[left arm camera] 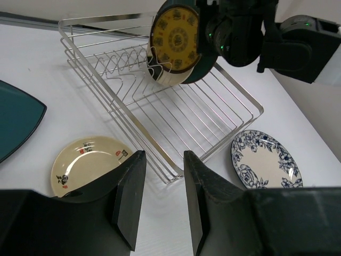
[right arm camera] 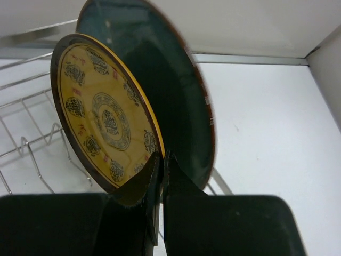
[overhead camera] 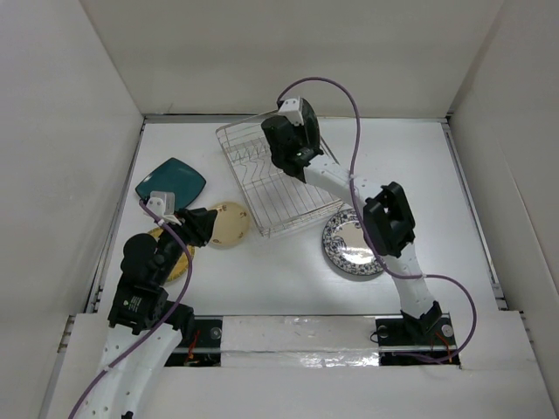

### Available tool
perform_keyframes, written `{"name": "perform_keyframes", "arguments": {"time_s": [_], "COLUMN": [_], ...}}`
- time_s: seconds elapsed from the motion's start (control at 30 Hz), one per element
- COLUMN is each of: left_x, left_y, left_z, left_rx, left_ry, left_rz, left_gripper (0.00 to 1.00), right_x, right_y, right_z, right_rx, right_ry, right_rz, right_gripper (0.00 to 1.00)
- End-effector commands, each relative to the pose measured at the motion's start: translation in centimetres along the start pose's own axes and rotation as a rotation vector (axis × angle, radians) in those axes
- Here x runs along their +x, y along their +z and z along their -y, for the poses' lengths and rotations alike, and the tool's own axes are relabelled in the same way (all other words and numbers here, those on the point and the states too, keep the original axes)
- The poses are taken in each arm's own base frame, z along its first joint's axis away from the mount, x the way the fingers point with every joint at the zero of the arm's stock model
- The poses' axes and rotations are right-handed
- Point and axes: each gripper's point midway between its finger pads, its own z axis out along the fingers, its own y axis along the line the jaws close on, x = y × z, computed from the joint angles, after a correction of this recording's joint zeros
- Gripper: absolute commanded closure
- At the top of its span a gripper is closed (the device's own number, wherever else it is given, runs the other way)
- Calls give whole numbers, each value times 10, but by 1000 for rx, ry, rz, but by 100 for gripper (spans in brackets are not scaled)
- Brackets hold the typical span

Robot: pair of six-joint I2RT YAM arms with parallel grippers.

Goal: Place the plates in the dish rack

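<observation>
table (overhead camera: 419, 175): white, walled, lying under everything.
dish rack (overhead camera: 271, 188): sitting upper centre, holding the dark teal plate (right arm camera: 165, 96) upright.
right wrist view alone: right gripper (right arm camera: 161, 160) is pinching the gold plate's rim.
left gripper (left arm camera: 162, 160): hovering spread, cream plate (left arm camera: 88, 162) lying lower left.

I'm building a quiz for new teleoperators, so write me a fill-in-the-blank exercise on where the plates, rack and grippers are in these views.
1. The right gripper is shut on the glossy gold-brown round plate; the left gripper is ____ and empty.
2. The teal rounded-square plate lies flat on the ____ arm's side of the silver wire dish rack.
3. The large blue-and-white patterned plate lies flat on the ____ arm's side.
Missing words: open; left; right.
</observation>
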Motion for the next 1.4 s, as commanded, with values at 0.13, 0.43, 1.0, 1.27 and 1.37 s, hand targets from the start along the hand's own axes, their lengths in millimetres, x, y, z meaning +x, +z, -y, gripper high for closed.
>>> {"name": "perform_keyframes", "arguments": {"time_s": [0.13,0.43,1.0,1.27,1.37], "left_x": [-12,0,77,107,115], "left_y": [2,15,40,38,38], "left_z": [2,-18,-74,-95,-104], "left_rx": [-1,-106,-489,-580,-624], "left_ry": [2,-20,-299,-387,-377], "left_rz": [37,-26,-299,-274,-281], "left_gripper": [68,54,100,69,42], "right_x": [6,-4,16,46,54], "right_y": [5,-21,-209,-240,-249], "right_z": [-27,-32,2,47,43], "right_rx": [-13,-85,-771,-868,-919], "right_ry": [-3,28,376,387,391], "right_rz": [5,20,21,30,18], "right_gripper": [100,56,100,77,71]}}
